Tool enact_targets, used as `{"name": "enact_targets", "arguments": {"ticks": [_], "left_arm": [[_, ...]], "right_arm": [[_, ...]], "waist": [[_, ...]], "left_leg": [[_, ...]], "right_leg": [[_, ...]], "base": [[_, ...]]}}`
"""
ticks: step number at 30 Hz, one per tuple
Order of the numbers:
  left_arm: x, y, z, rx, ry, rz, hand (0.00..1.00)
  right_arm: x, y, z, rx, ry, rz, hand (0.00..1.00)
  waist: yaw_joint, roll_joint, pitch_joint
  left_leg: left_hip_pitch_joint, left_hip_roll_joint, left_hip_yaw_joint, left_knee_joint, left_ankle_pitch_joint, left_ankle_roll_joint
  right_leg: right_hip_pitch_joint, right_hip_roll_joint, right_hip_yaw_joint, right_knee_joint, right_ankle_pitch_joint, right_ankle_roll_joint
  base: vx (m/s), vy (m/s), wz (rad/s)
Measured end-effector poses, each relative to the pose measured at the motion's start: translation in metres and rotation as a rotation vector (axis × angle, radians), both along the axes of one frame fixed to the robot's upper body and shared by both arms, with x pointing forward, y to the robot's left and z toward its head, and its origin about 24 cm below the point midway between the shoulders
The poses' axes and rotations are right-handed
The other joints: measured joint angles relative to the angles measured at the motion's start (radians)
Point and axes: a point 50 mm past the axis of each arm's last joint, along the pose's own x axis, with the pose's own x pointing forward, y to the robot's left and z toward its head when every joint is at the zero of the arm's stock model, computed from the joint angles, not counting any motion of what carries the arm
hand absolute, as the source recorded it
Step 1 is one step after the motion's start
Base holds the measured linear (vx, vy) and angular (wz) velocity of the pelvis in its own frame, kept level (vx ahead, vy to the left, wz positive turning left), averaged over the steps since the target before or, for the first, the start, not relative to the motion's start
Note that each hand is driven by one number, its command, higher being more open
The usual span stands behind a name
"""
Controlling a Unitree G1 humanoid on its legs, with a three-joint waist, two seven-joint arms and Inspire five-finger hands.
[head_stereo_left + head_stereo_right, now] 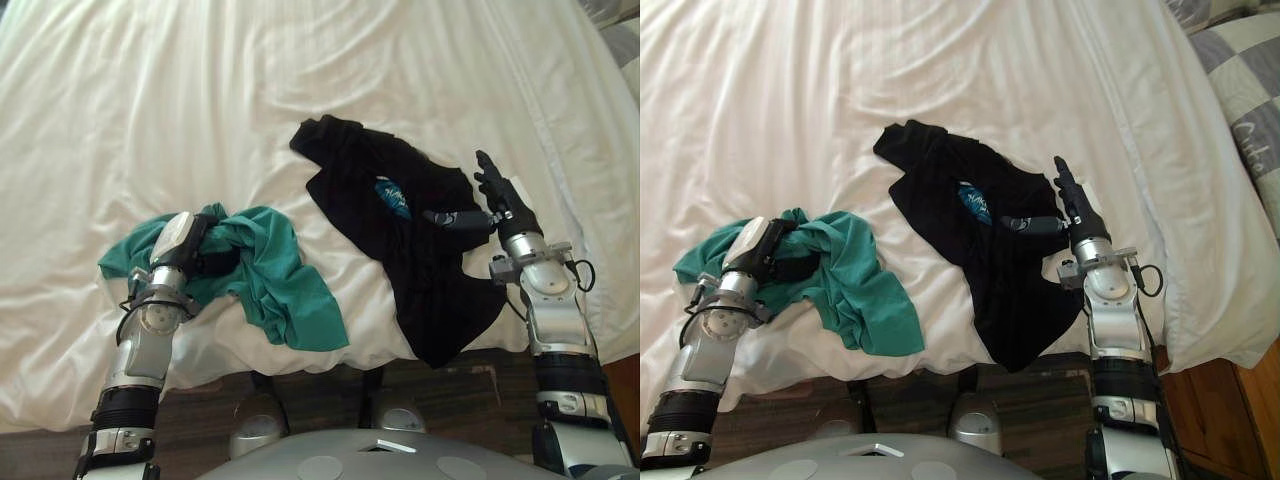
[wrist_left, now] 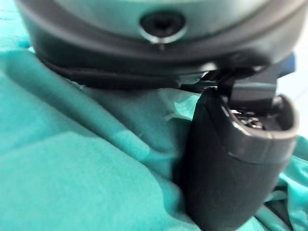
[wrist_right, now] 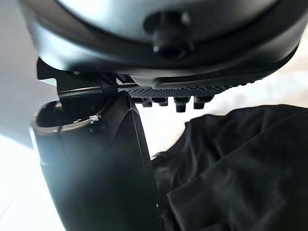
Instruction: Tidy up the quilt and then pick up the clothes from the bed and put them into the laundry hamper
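Left eye view, right hand (image 1: 506, 204) upright, fingers (image 1: 487, 170) straight

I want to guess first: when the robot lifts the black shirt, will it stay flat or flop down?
Probably flop: the black shirt lies in soft folds on the quilt, its near end drooping over the edge. It looks thin, so likely light. Pinched at one spot by the right hand, the rest would probably dangle.
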Motion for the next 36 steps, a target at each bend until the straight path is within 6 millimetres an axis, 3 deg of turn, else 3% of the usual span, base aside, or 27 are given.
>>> {"name": "enact_targets", "arguments": {"ticks": [3, 8, 15, 16, 20, 23, 28, 33, 35, 36], "left_arm": [[0.006, -0.001, 0.017, -0.005, -0.068, -0.050, 0.00], [0.018, -0.002, 0.050, -0.019, -0.192, -0.124, 0.00], [0.020, 0.001, 0.069, -0.031, -0.260, -0.148, 0.00], [0.020, 0.002, 0.071, -0.019, -0.270, -0.155, 0.00], [0.019, 0.006, 0.076, -0.022, -0.300, -0.168, 0.00], [0.019, 0.007, 0.075, -0.023, -0.310, -0.172, 0.00], [0.019, 0.006, 0.064, -0.058, -0.297, -0.157, 0.00], [0.016, 0.002, 0.038, -0.135, -0.227, -0.105, 0.00], [0.010, 0.000, 0.023, -0.177, -0.181, -0.063, 0.00], [0.005, 0.000, 0.013, -0.166, -0.139, -0.043, 0.00]], "right_arm": [[0.006, -0.012, 0.009, -0.023, 0.000, -0.039, 1.00], [0.013, -0.021, 0.037, -0.050, -0.084, -0.066, 1.00], [0.014, -0.029, 0.054, -0.095, -0.138, -0.078, 1.00], [0.016, -0.030, 0.054, -0.094, -0.139, -0.085, 0.00], [0.023, -0.034, 0.061, -0.080, -0.151, -0.110, 0.00], [0.023, -0.049, 0.069, -0.067, -0.153, -0.142, 0.00], [0.020, -0.061, 0.065, 0.064, -0.178, -0.152, 0.00], [0.004, -0.047, 0.021, 0.181, -0.147, -0.135, 0.00], [-0.009, -0.034, -0.007, 0.254, -0.112, -0.120, 0.00], [-0.019, -0.024, -0.031, 0.283, -0.042, -0.104, 0.00]], "waist": [[0.011, 0.004, 0.039], [0.025, 0.035, 0.114], [0.023, 0.061, 0.147], [0.021, 0.062, 0.148], [0.015, 0.067, 0.155], [0.015, 0.070, 0.157], [0.022, 0.082, 0.163], [0.029, 0.079, 0.157], [0.030, 0.073, 0.146], [0.030, 0.061, 0.115]], "left_leg": [[-0.038, 0.000, -0.013, 0.000, 0.012, 0.003], [-0.112, -0.002, -0.027, 0.000, 0.034, 0.012], [-0.164, -0.002, -0.043, 0.000, 0.054, 0.018], [-0.172, -0.001, -0.044, 0.000, 0.057, 0.018], [-0.186, -0.002, -0.051, 0.000, 0.063, 0.019], [-0.185, -0.003, -0.053, 0.001, 0.064, 0.019], [-0.149, -0.003, -0.055, 0.001, 0.065, 0.020], [-0.070, 0.003, -0.053, 0.001, 0.065, 0.020], [-0.015, 0.014, -0.044, 0.001, 0.053, 0.008], [0.006, 0.017, -0.037, 0.001, 0.043, 0.004]], "right_leg": [[-0.029, 0.000, -0.012, 0.001, 0.007, -0.004], [-0.095, -0.001, -0.017, 0.001, 0.027, -0.004], [-0.149, 0.000, -0.017, 0.012, 0.030, 0.003], [-0.160, 0.000, -0.017, 0.019, 0.030, 0.003], [-0.175, -0.002, -0.017, 0.023, 0.032, 0.007], [-0.174, -0.002, -0.018, 0.024, 0.032, 0.007], [-0.140, -0.002, -0.021, 0.020, 0.030, 0.003], [-0.053, 0.003, -0.032, 0.019, 0.003, -0.010], [0.002, 0.013, -0.038, 0.019, -0.008, -0.021], [0.025, 0.016, -0.040, 0.019, -0.021, -0.019]], "base": [[-0.03, 0.005, 0.12], [-0.06, 0.036, 0.05], [-0.04, 0.022, 0.02], [0.00, 0.000, 0.00], [0.00, 0.000, 0.00], [0.00, 0.000, 0.00], [0.04, -0.020, -0.02], [0.07, -0.052, 0.04], [0.07, -0.074, 0.01], [0.08, -0.071, 0.04]]}}
